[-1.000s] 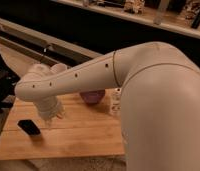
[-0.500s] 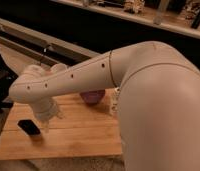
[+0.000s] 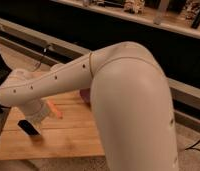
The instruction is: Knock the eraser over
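The eraser (image 3: 29, 128) is a small black block on the wooden table (image 3: 68, 137), near its front left. My white arm reaches from the right across the table. The gripper (image 3: 37, 116) hangs under the wrist at the left, above and to the right of the eraser; I cannot tell if they touch. An orange carrot-like piece (image 3: 55, 109) lies just right of the gripper.
A purplish object (image 3: 85, 95) peeks out from behind my arm at mid-table. A dark rail and a shelf run along the back. My arm's large upper part covers the table's right side. The table's left edge is close to the eraser.
The arm has swung left and down, bringing the gripper closer to the eraser. The orange piece now shows and the purplish object is mostly hidden. The eraser has not moved.
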Robot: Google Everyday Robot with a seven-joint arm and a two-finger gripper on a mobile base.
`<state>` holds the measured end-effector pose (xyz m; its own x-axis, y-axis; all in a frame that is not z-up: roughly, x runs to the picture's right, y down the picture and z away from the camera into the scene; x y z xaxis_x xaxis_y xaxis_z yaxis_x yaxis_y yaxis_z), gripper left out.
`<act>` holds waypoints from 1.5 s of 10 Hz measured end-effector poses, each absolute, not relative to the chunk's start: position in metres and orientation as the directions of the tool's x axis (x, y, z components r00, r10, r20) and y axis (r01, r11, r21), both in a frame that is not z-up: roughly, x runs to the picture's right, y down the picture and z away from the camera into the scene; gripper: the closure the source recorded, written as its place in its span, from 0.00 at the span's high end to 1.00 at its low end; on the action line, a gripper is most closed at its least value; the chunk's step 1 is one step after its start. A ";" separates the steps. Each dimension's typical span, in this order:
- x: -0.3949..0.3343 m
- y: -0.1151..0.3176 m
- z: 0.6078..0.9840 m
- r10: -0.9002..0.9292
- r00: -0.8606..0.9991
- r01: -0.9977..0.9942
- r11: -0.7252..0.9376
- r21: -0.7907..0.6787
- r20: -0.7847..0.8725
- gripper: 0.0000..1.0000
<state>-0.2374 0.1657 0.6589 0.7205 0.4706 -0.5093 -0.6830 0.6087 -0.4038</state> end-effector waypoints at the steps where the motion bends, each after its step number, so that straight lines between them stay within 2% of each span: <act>1: -0.245 0.167 0.661 0.452 0.733 -0.666 0.627 -0.404 -0.508 0.65; 10: -0.289 0.158 0.668 0.397 0.751 -0.626 0.681 -0.380 -0.527 0.65; 12: -0.301 0.145 0.677 0.430 0.715 -0.669 0.651 -0.359 -0.551 0.65; 15: -0.326 0.098 0.703 0.616 0.609 -0.784 0.561 -0.264 -0.499 0.65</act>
